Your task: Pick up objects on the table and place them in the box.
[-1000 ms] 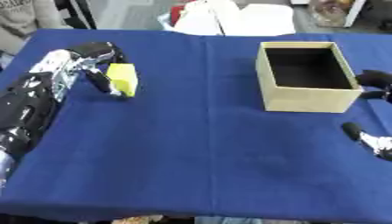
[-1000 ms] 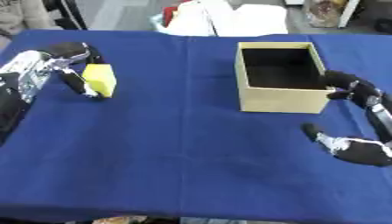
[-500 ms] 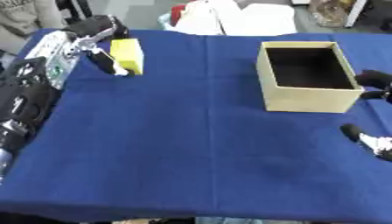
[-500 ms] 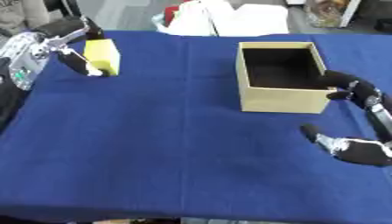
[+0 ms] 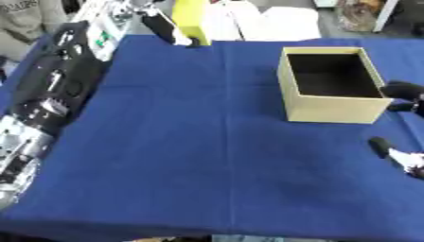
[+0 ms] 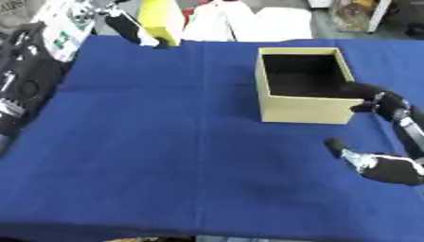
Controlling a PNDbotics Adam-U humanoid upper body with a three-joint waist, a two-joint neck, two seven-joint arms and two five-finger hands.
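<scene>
left hand (image 5: pixel 157 21): fingers curled round yellow block (image 5: pixel 189 20), held aloft past far-left edge of blue surface (image 5: pixel 207 142) | block looks light, stiff, flat-faced; side faces give best hold | box (image 5: pixel 331 82) open, well apart to right | right hand (image 6: pixel 381 137) relaxed, holding nothing, hovering above box's near-right corner

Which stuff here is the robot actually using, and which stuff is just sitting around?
Part of the job:
- yellow rectangular block, held up in the left hand
- open tan cardboard box, nothing visible inside
- right hand, fingers in the air above the box's near right side

Just lying about:
- blue tablecloth
- white papers beyond the table's far edge
</scene>
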